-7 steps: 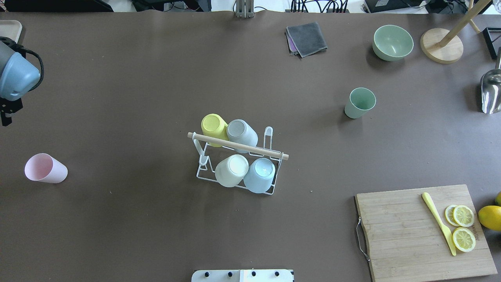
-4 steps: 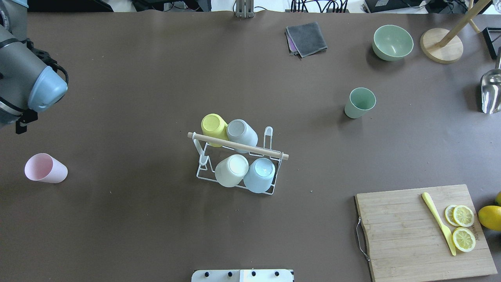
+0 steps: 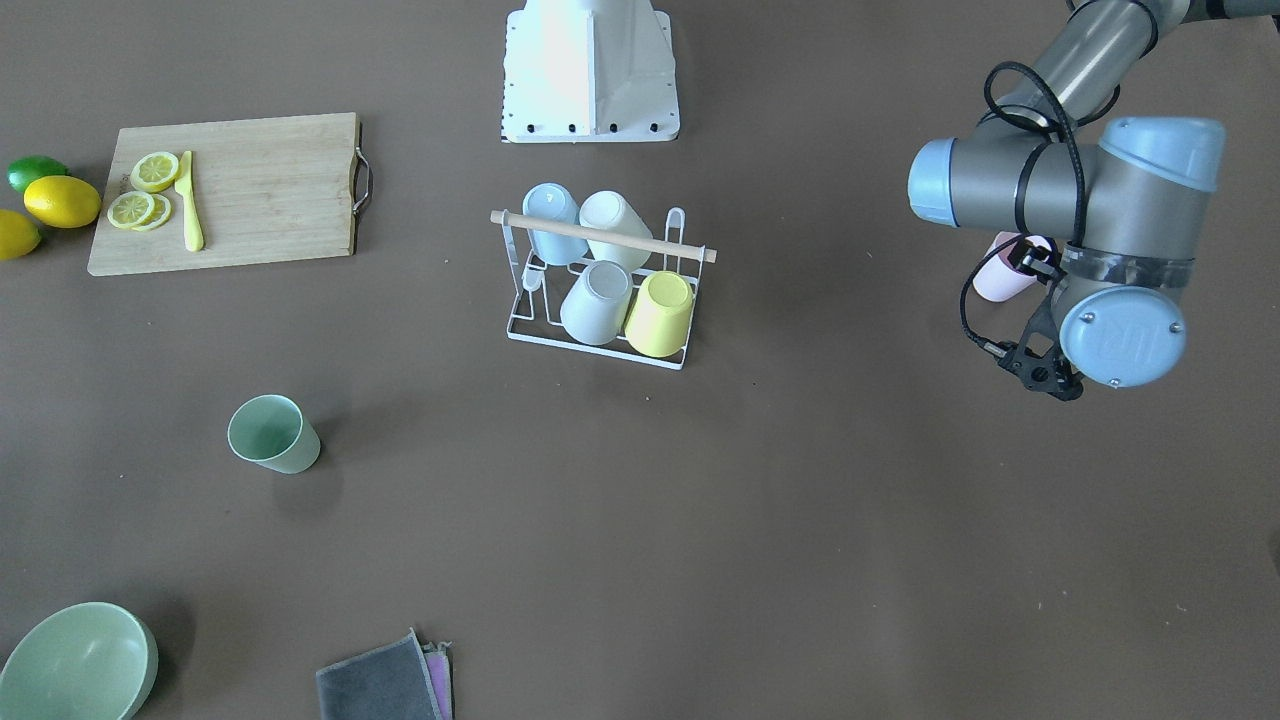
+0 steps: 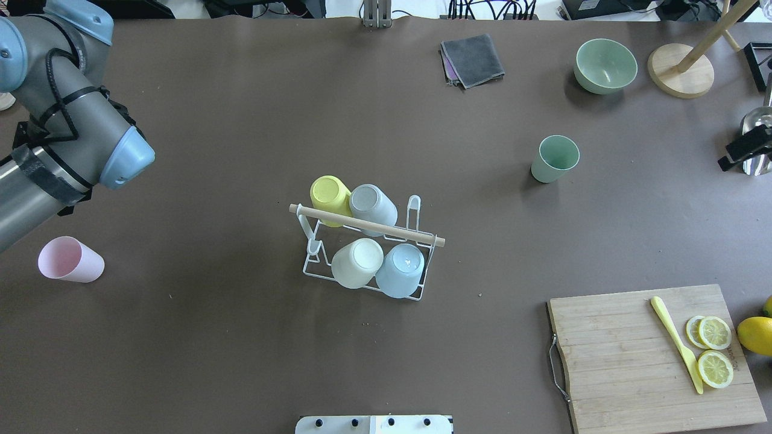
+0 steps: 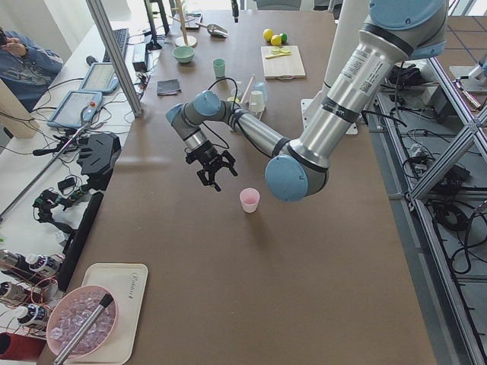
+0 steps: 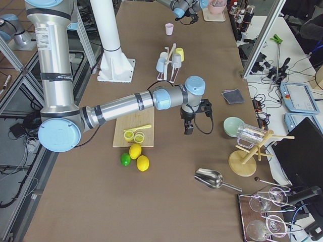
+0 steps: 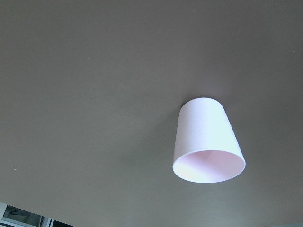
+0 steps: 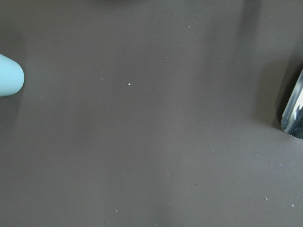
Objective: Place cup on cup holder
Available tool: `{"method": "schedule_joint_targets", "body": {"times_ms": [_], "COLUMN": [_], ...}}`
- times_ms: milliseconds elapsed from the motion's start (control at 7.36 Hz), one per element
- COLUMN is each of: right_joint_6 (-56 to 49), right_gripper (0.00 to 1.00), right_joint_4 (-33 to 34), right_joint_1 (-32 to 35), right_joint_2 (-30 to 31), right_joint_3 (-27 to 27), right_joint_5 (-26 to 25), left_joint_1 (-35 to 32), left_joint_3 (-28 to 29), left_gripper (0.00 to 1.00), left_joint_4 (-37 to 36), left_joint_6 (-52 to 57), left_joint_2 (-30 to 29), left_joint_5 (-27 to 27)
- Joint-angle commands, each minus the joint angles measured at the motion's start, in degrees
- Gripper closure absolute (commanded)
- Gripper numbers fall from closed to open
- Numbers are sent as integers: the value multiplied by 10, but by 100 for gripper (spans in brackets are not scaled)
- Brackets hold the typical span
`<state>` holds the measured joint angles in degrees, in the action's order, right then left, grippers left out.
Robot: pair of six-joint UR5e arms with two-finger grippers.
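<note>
The cup holder (image 4: 368, 224), a white wire rack with a wooden rod, stands mid-table with several cups upside down on it. One pink cup (image 4: 71, 260) sits upright at the left, and the left wrist view shows it (image 7: 208, 142) from close by. A green cup (image 4: 553, 158) is upright at the far right. My left gripper (image 5: 216, 173) hovers beyond the pink cup (image 5: 249, 200); it is open and empty. My right gripper (image 6: 187, 130) hangs near the green bowl and scoop; it is open.
A cutting board (image 4: 621, 361) with lemon slices and a yellow knife lies front right, lemons (image 4: 755, 334) beside it. A green bowl (image 4: 605, 65), grey cloth (image 4: 472, 59), wooden stand (image 4: 680, 69) and metal scoop (image 4: 757, 129) sit along the far and right edges.
My left arm has swung in from the left edge, farther over the table. A black part of the right arm has come in at the right edge. The cups have not moved.
</note>
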<state>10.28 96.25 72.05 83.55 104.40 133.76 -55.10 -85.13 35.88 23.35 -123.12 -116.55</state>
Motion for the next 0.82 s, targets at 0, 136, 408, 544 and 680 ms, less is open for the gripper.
{"method": "schedule_joint_targets", "body": {"times_ms": [0, 136, 408, 544, 680], "right_joint_6": [-8, -10, -22, -24, -27], "right_gripper": [0, 0, 0, 0, 0], "right_joint_4": [85, 84, 86, 83, 81], "right_joint_1": [-22, -23, -28, -45, -79], "right_joint_2": [-113, -129, -189, -209, -240], "right_joint_3": [-60, -74, -89, -111, -119], "right_joint_5": [-9, -2, -10, -3, -9], "left_joint_1": [45, 48, 53, 54, 54], "left_joint_3": [30, 79, 92, 97, 101], "left_gripper": [2, 2, 2, 2, 2], "left_joint_4": [28, 66, 73, 72, 70], "left_joint_6": [-1, -1, 2, 2, 3], "left_joint_2": [-1, -4, -7, -5, -5], "left_joint_5": [-3, -4, 3, 2, -2]}}
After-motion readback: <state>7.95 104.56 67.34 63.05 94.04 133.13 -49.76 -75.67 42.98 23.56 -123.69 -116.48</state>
